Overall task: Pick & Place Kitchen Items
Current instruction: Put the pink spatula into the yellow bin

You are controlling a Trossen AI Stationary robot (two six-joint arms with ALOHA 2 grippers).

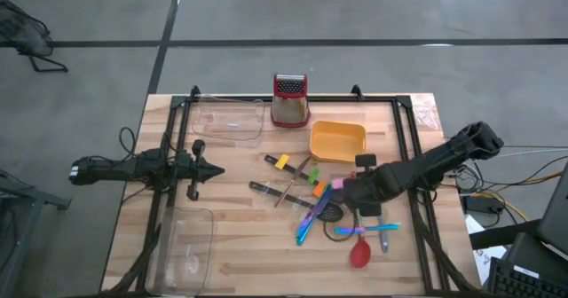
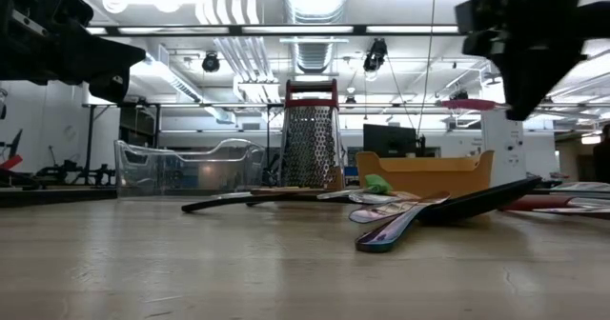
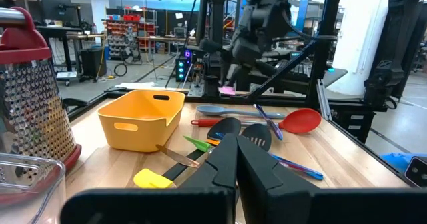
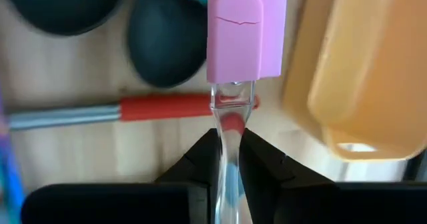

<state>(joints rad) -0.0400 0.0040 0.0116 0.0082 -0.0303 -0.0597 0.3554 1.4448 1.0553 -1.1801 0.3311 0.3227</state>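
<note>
Right gripper [image 4: 228,159] clamped on pink spatula's [image 4: 245,31] clear handle at 3 o'clock of utensil pile [image 1: 306,196], raised for carrying; left gripper [image 3: 235,163] closed, empty, waiting at 9 o'clock.

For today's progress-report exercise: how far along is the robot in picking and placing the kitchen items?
Nothing looks placed yet: the orange tub appears empty. In hand: the right claw grips a pink spatula. Left: the red spoon, black slotted spoon and others on the table. The left claw waits aside.
</note>
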